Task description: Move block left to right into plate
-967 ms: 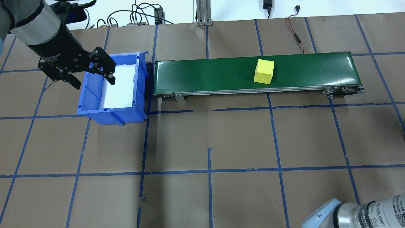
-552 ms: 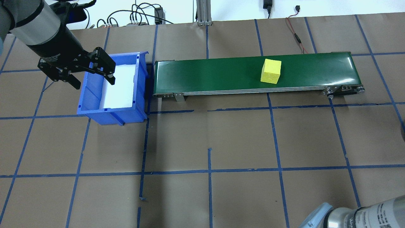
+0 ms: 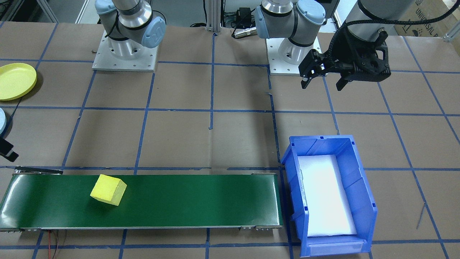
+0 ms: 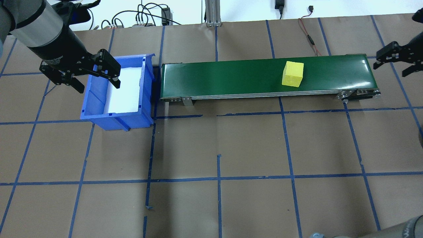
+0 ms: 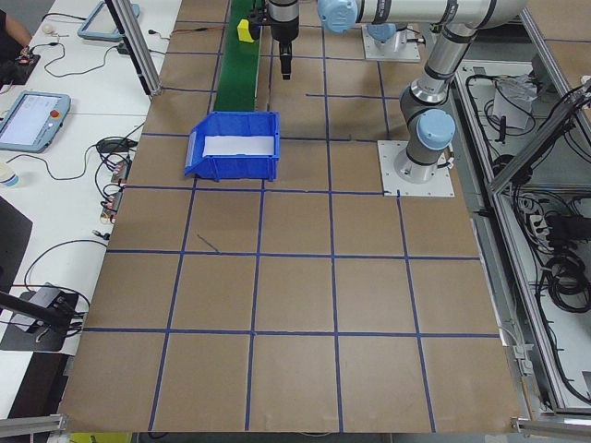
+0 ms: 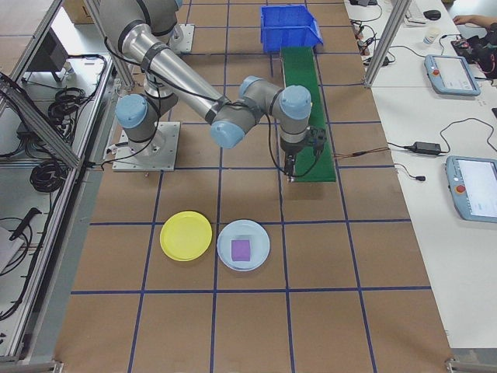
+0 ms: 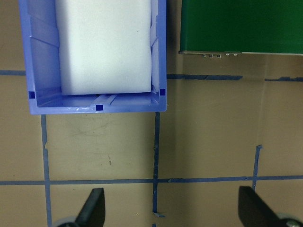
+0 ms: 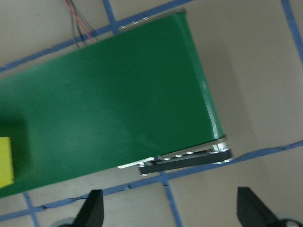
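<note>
One yellow block [image 4: 292, 74] on green belt [image 4: 231, 77], both hands open

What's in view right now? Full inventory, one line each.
Yellow foam block: 1, yellow, on the belt nearer the robot's right end.
Green conveyor belt: 1, dark green, runs from the bin toward the robot's right.
Blue plastic bin: 1, blue with white liner, at the belt's left end.
Round yellow plastic plate: 1, yellow, empty, on the table.
Pale blue plate: 1, holding a purple square, beside the yellow plate.
Left gripper: 1, black, open, over the table just in front of the bin.
Right gripper: 1, black, open, beyond the belt's right end.
</note>
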`<state>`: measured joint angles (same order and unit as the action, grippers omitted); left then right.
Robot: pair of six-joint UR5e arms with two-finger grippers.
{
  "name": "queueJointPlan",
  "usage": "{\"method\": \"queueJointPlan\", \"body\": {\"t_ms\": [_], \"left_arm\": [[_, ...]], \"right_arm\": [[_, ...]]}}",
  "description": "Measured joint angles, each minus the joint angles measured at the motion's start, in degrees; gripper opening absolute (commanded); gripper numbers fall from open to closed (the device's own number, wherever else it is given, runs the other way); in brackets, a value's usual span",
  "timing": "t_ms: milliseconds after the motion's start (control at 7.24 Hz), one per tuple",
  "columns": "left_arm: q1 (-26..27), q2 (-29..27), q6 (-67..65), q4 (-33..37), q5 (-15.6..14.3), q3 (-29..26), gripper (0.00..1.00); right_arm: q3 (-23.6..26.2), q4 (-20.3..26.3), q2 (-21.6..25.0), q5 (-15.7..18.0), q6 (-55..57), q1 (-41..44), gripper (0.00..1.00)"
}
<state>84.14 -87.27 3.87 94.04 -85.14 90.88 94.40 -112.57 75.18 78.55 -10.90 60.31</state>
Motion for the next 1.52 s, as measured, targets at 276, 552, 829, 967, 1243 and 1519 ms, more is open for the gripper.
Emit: {"method": "queueJointPlan", "body": {"t_ms": [276,552,829,967,1243,1519], "left_arm": [[0.0,0.0,0.0,0.0,0.0,0.0,1.00],[-0.1,0.0,0.0,0.0,0.1,0.0,1.00],[-0.1,0.0,0.0,0.0,0.1,0.0,1.00],[0.0,0.0,0.0,0.0,0.1,0.0,1.00],[0.0,0.0,0.0,0.0,0.1,0.0,1.00],[0.0,0.0,0.0,0.1,0.1,0.0,1.00]], "right_arm": [[-1.0,-3.1,-3.3,-6.3,11.7,4.8,1.00],[-1.3,-7.1,-6.5,-8.2,19.4,9.1,1.00],[-1.3,-8.7,-7.9,-8.6,21.6,10.7,1.00],[-1.2,-9.3,-8.7,-8.6,21.5,11.1,1.00],[-1.0,-10.3,-10.4,-8.8,21.1,11.4,0.70],[-0.9,-11.4,-11.9,-6.6,19.0,11.4,0.30]]}}
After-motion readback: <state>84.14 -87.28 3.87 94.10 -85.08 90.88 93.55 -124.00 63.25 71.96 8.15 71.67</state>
